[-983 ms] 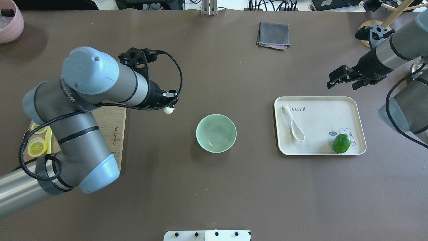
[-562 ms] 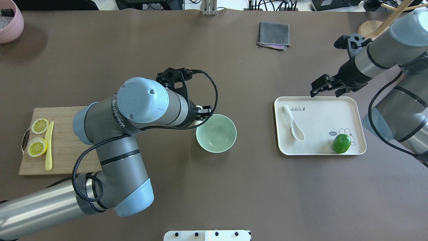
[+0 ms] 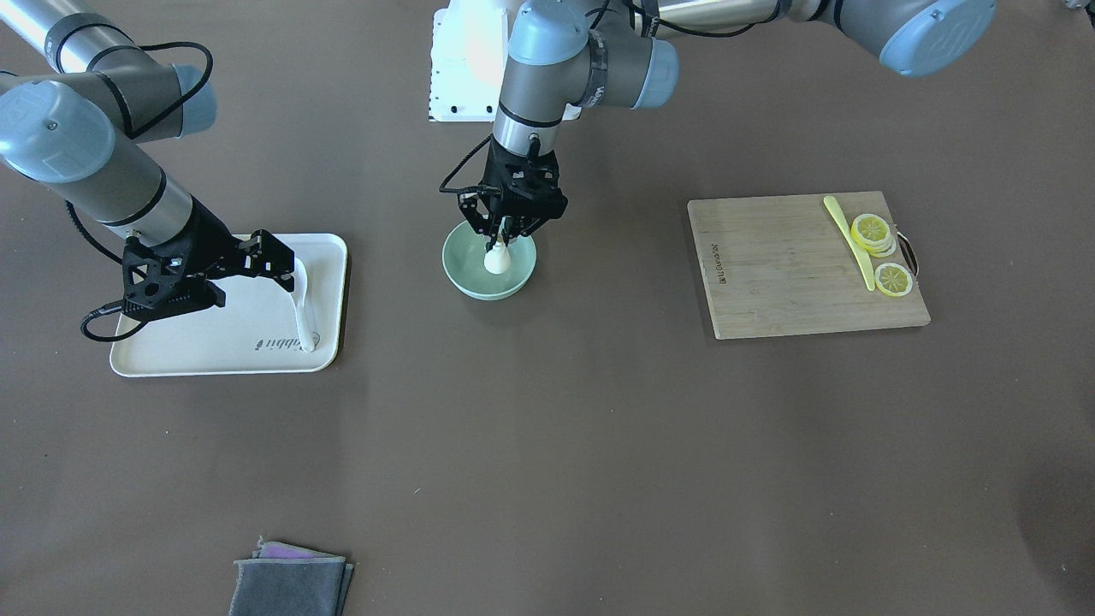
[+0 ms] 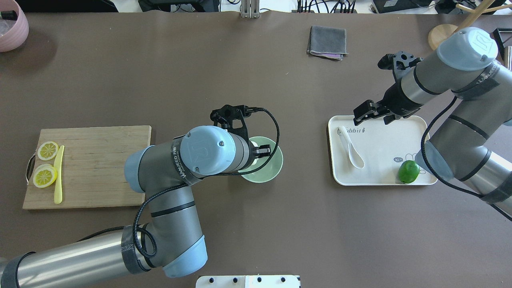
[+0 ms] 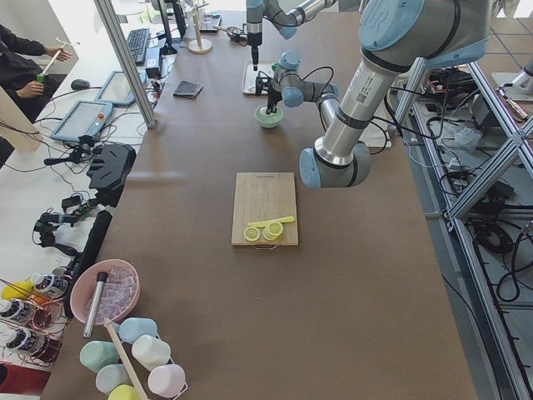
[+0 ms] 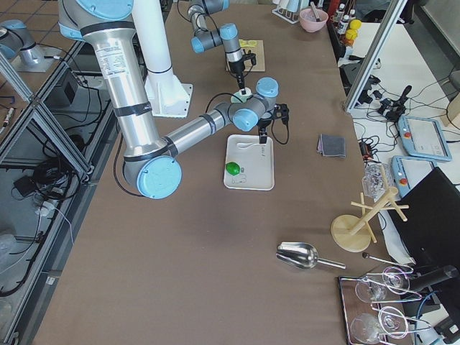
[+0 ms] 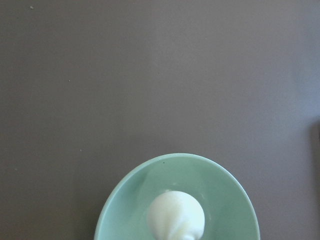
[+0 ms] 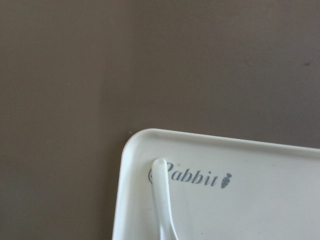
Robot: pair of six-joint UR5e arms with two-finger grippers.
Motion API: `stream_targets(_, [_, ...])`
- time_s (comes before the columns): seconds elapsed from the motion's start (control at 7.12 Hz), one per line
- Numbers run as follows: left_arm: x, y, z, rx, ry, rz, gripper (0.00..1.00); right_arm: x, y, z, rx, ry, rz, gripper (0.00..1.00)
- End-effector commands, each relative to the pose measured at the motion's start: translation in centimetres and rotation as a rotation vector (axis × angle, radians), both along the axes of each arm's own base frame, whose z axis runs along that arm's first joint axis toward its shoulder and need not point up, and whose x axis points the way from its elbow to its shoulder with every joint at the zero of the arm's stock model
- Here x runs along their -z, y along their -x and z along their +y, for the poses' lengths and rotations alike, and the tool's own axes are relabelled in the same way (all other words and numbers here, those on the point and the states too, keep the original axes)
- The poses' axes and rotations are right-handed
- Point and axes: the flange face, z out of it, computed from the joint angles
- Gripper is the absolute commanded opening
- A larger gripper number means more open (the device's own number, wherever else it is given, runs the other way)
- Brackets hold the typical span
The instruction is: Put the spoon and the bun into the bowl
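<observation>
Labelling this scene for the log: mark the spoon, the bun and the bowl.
spoon [image 4: 350, 147]: overhead view, where the handle meets the scoop.
bun [image 7: 175, 215]: left wrist view, its rounded top.
bowl [image 3: 488, 291]: front-facing view, the outer wall nearest the camera.

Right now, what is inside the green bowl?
Only the bun, under the left fingers. The bowl floor beneath the bun is covered.

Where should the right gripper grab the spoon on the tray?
Take the spoon by its handle, mid-length, coming straight down with the fingers across its narrow width. It lies flat on the tray with the scoop toward the robot, and the handle is the slimmest part. The open right gripper hovers near the handle's end.
</observation>
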Motion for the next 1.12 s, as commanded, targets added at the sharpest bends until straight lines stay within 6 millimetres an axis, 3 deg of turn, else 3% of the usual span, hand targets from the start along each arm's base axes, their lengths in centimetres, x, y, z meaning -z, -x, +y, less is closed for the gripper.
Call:
stream_targets(0.0, [0.4,-0.6,-0.5,0.025,-0.017,0.014,0.98,0.4,1.5,0.4,-0.013,-0.01,0.015,1.0])
stream_targets(0.42, [3.9,2.9,0.8,0.0,-0.023,0.068,0.98,0.5,2.1,0.7,-0.003,-0.014,0.015,1.0])
stream_targets(0.98, [2.9,2.0,0.3,0.006,-0.015,0.038,0.98,0.5,1.9,0.7,-0.006,-0.013,0.015,1.0])
